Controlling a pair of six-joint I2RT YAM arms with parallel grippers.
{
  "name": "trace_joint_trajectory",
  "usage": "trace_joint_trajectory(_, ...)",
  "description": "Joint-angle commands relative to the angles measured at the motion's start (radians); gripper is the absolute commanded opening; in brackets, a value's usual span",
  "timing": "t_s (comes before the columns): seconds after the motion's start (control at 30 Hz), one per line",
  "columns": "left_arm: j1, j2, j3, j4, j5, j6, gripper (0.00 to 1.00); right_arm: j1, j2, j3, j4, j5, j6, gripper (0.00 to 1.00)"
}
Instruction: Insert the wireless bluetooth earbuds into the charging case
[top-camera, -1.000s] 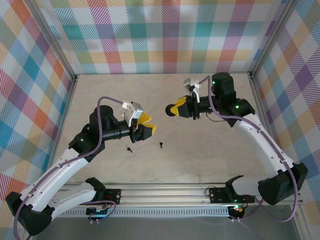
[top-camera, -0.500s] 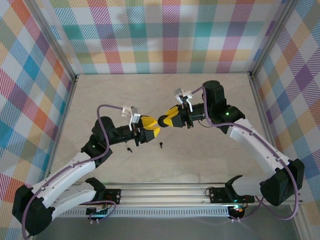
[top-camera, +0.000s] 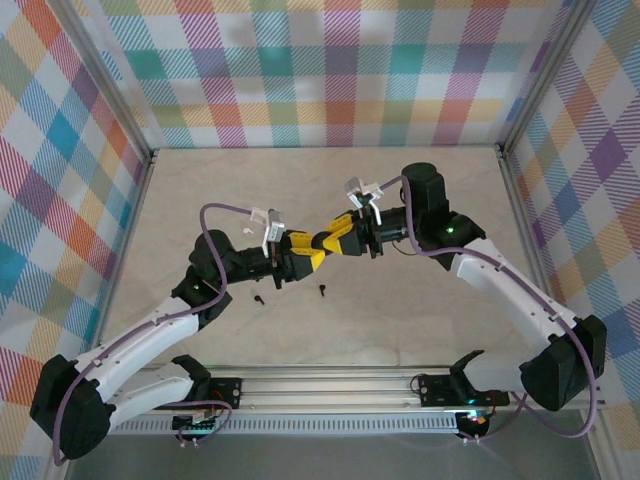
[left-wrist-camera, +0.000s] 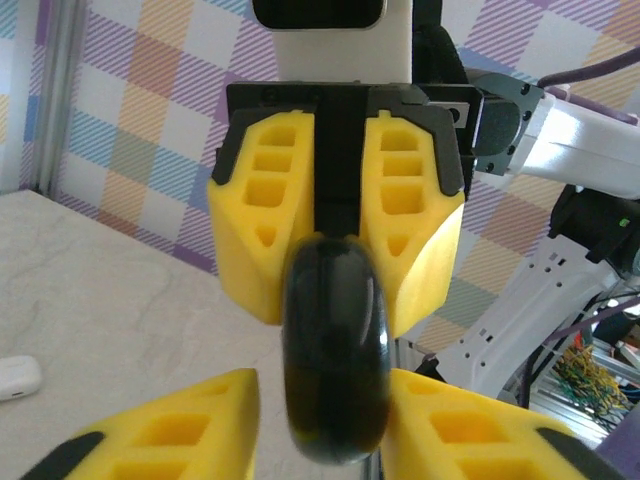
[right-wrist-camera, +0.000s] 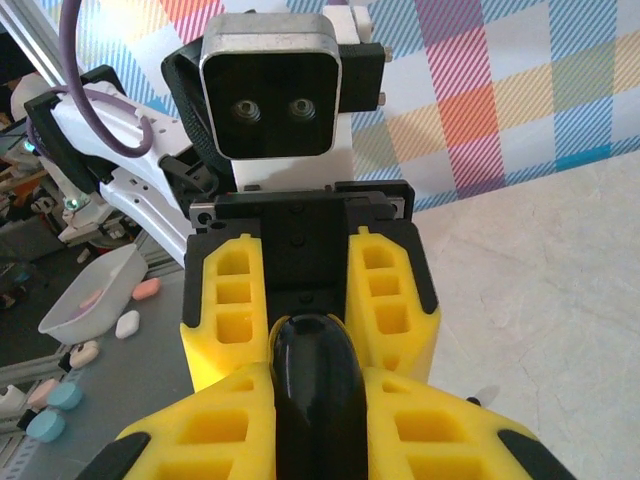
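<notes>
A glossy black round disc (left-wrist-camera: 335, 350) hangs above the table's middle, edge-on between both grippers. My right gripper (right-wrist-camera: 320, 425) is shut on the black disc (right-wrist-camera: 318, 390). My left gripper (left-wrist-camera: 320, 420) faces it, its yellow fingers on either side of the disc's near rim; a thin gap shows on one side. In the top view the two grippers (top-camera: 318, 250) meet tip to tip. Two tiny black earbuds (top-camera: 259, 298) (top-camera: 323, 291) lie on the table below them. The black disc is the charging case; another, white object rests on the table at the left edge of the left wrist view.
Plaid walls (top-camera: 330, 70) close in the beige table on three sides. An aluminium rail (top-camera: 320, 385) with both arm bases runs along the near edge. Off the table, a white tray (right-wrist-camera: 90, 295) holds pastel items.
Both arms moved toward each other until the grippers met. The left gripper's fingers have narrowed around the black disc that the right gripper keeps holding.
</notes>
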Motion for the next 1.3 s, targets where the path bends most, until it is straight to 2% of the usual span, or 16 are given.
trace_joint_trajectory(0.0,0.010,0.021,0.045,0.008,0.049,-0.007,0.27,0.010,0.017,0.011,0.012,-0.041,-0.032,0.05)
trace_joint_trajectory(0.07,0.013,0.031,0.047,0.002,0.058,-0.008,0.21,0.011,0.021,0.020,-0.003,-0.042,-0.046,0.05)
trace_joint_trajectory(0.2,0.019,0.035,0.046,0.011,0.061,-0.010,0.17,0.011,0.029,0.034,-0.032,-0.043,-0.067,0.05)
trace_joint_trajectory(0.27,0.020,0.041,0.052,0.005,0.073,-0.008,0.08,0.010,0.035,0.034,-0.024,-0.047,-0.062,0.05)
trace_joint_trajectory(0.3,0.020,0.041,0.055,0.000,0.079,-0.007,0.04,0.010,0.037,0.035,-0.018,-0.046,-0.050,0.06)
trace_joint_trajectory(0.37,0.020,0.035,0.055,-0.018,0.081,0.001,0.00,0.011,0.043,0.044,-0.012,-0.033,-0.023,0.16)
trace_joint_trajectory(0.43,0.020,0.021,0.051,-0.047,0.076,0.019,0.00,0.010,0.046,0.058,-0.018,0.006,0.002,0.26)
trace_joint_trajectory(0.67,0.020,-0.038,0.028,-0.099,0.098,0.059,0.00,0.010,0.066,0.110,-0.151,0.236,-0.030,0.28)
trace_joint_trajectory(0.87,0.020,-0.088,-0.002,-0.145,0.075,0.098,0.00,0.010,0.069,0.111,-0.143,0.250,0.016,0.40)
trace_joint_trajectory(1.0,0.020,-0.096,-0.009,-0.162,0.070,0.119,0.00,0.010,0.070,0.109,-0.153,0.302,0.043,0.45)
trace_joint_trajectory(1.1,0.020,-0.109,-0.028,-0.142,0.058,0.126,0.00,0.011,0.087,0.121,-0.185,0.324,0.064,0.46)
trace_joint_trajectory(1.27,0.020,-0.147,-0.060,-0.203,-0.013,0.189,0.00,0.010,0.074,0.134,-0.219,0.326,0.130,0.50)
